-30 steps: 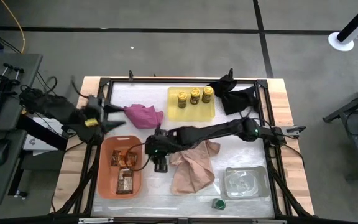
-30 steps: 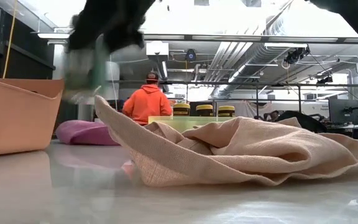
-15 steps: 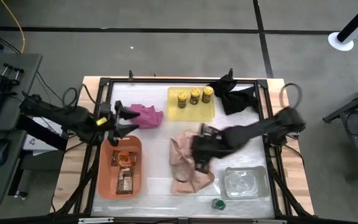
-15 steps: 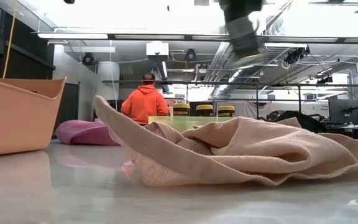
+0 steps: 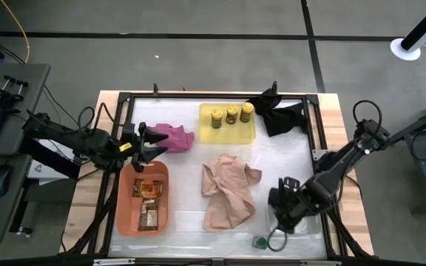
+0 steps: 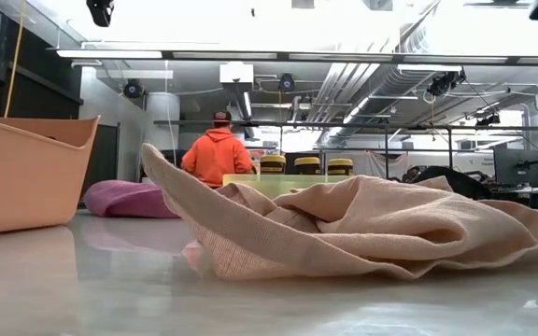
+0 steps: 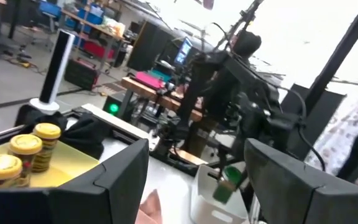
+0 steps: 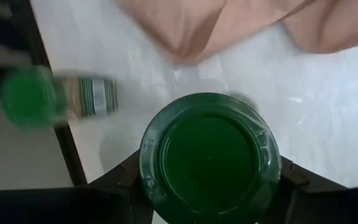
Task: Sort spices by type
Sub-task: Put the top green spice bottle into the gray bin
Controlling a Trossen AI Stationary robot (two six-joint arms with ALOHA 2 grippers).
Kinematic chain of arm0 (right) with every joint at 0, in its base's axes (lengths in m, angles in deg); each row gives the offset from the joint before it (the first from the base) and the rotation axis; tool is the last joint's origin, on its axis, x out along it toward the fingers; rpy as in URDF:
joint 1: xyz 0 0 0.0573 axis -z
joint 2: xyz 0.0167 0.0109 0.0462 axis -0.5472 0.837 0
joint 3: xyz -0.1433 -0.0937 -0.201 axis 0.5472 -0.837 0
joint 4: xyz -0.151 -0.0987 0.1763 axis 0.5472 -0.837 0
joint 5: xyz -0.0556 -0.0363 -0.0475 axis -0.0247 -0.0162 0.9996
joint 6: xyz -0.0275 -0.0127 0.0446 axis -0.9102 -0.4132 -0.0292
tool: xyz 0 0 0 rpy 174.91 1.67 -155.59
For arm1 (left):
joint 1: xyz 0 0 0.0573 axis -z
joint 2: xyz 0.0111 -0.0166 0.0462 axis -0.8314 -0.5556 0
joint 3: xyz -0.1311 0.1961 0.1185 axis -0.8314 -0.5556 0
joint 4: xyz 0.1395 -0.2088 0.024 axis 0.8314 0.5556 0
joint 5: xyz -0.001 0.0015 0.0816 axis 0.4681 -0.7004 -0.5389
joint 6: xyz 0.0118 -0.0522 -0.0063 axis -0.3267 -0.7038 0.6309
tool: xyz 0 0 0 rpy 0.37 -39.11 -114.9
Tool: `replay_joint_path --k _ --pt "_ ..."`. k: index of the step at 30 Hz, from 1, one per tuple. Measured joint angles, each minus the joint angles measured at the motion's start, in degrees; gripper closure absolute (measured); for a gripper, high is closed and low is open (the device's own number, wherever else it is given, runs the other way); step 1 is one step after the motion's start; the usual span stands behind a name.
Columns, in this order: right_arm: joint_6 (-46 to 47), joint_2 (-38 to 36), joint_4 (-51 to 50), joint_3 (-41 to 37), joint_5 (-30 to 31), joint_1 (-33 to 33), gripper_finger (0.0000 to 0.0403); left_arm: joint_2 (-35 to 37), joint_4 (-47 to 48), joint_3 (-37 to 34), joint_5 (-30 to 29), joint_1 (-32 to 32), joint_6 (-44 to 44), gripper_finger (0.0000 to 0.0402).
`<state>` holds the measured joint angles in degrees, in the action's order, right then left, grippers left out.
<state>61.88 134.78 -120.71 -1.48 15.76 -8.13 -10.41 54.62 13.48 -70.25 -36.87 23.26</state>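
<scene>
My right gripper (image 5: 281, 207) hangs over the clear tray (image 5: 305, 222) near the table's right near corner, shut on a green-lidded jar (image 8: 207, 158). A second green-lidded jar (image 5: 260, 241) stands upright by the near edge. Three yellow-lidded jars (image 5: 231, 114) stand in the yellow tray (image 5: 207, 131). Brown-orange packets (image 5: 148, 199) lie in the orange tray (image 5: 124, 222). My left gripper (image 5: 148, 140) is open, above the table beside the pink cloth (image 5: 174, 137). My right gripper holds the green-lidded jar by its sides just below the lid (image 8: 166, 124), pinched between the two fingers (image 8: 120, 180), which come from above. The lid faces up toward the wrist. In the left wrist view the jar (image 7: 229, 180) hangs clear above the clear tray (image 7: 197, 193).
A tan cloth (image 5: 228, 191) lies crumpled at the table's middle, a black cloth (image 5: 283, 114) at the far right corner. A dark frame runs round the table's edge. A person in an orange top (image 6: 218, 149) stands beyond the far edge.
My right gripper, carrying the green-lidded jar, has swept from beside the orange tray toward the table's right and near edge, across the tan cloth, to above the clear tray. My left gripper has shifted slightly toward the pink cloth.
</scene>
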Motion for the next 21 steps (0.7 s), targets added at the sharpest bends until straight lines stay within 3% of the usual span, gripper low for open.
replay_joint_path --k 12,21 --pt "-4.6 0.3 17.9 -14.8 4.8 -1.3 0.0216 0.0 0.0 0.0 -3.0 0.0 -2.1 0.0151" --pt "-11.3 0.3 20.2 -16.0 12.5 -1.2 0.0216 0.0 0.0 0.0 -5.2 0.0 -3.0 0.0151"
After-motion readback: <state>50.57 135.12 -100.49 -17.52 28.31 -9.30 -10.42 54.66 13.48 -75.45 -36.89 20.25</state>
